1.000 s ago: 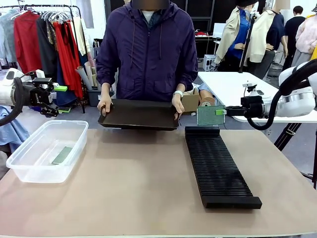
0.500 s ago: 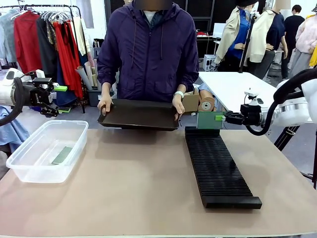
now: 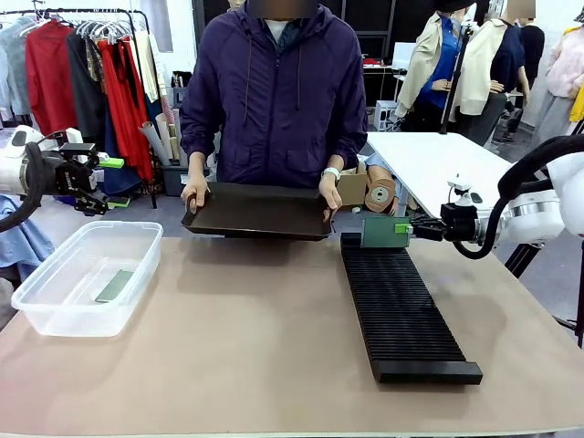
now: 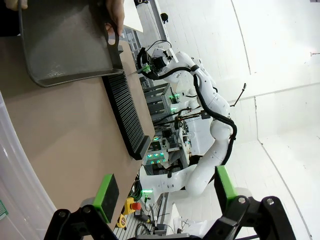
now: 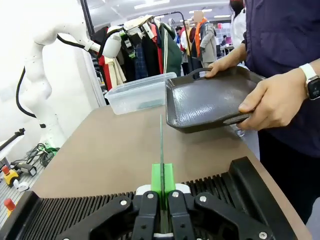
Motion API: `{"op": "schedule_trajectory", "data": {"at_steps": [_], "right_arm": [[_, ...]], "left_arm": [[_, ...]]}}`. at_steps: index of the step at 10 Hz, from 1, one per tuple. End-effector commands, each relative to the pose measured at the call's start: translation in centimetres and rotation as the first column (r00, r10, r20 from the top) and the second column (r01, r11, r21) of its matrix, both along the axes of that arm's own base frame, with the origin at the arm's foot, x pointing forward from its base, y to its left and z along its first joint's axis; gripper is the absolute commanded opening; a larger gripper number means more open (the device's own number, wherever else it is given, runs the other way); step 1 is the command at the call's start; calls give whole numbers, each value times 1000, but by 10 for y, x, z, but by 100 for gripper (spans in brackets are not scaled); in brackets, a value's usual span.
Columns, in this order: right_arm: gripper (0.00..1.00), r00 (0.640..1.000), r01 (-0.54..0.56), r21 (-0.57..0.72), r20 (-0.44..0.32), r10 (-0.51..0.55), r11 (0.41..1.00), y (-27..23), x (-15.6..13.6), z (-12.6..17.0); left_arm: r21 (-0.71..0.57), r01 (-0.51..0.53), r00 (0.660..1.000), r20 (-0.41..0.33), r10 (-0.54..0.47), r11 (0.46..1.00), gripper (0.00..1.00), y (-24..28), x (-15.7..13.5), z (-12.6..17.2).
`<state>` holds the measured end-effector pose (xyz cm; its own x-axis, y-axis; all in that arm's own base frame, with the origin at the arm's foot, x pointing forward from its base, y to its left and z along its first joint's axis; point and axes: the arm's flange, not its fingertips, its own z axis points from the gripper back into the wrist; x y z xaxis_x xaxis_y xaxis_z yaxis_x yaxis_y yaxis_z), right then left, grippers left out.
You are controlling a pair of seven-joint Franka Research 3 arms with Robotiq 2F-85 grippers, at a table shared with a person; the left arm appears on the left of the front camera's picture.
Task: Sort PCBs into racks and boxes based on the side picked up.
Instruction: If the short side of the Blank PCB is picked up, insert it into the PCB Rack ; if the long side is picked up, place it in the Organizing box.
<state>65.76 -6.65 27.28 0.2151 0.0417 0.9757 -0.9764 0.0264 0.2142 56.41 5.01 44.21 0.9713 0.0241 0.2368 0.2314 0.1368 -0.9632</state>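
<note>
**Green boards, sorting tally: one boxed, one at the rack, tray bare**

Black slotted rack: lies lengthwise on the tabletop, right of middle, near end toward the robot. Its visible slots stand vacant, near to far; judged not yet loaded.

Clear plastic box: at the left edge of the tabletop. One PCB in the box lies flat on its floor; that item reads as sorted.

Left end effector: held off the left side above and behind the box, fingers spread wide, nothing between the green pads. Judged idle.

Held PCB: upright on edge at the far end of the rack, its lower edge at or just into the farthest slots; seating depth cannot be told. In the right wrist view it shows edge-on, rising straight from the fingers above the slots.

Right end effector: clamped on the held PCB by its side edge, arm reaching in from the right.

Shallow black tray: held by the person's two hands beyond the far edge of the tabletop, tilted toward the robot; no boards seen on its visible surface.

Remaining, by judgement: seat and release the held PCB; further work depends on more boards being offered.
</note>
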Motion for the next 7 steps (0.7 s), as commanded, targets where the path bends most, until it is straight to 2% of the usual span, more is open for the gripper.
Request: {"op": "schedule_trajectory", "data": {"at_steps": [1, 7], "right_arm": [[0, 999, 11, 3, 39, -11, 1000, 0, 9, -3], [0, 999, 16, -21, 33, -15, 1000, -8, 9, -29]], "left_arm": [[2, -3, 1000, 4, 3, 1000, 100, 1, 0, 2], [2, -3, 1000, 4, 3, 1000, 100, 1, 0, 2]]}}
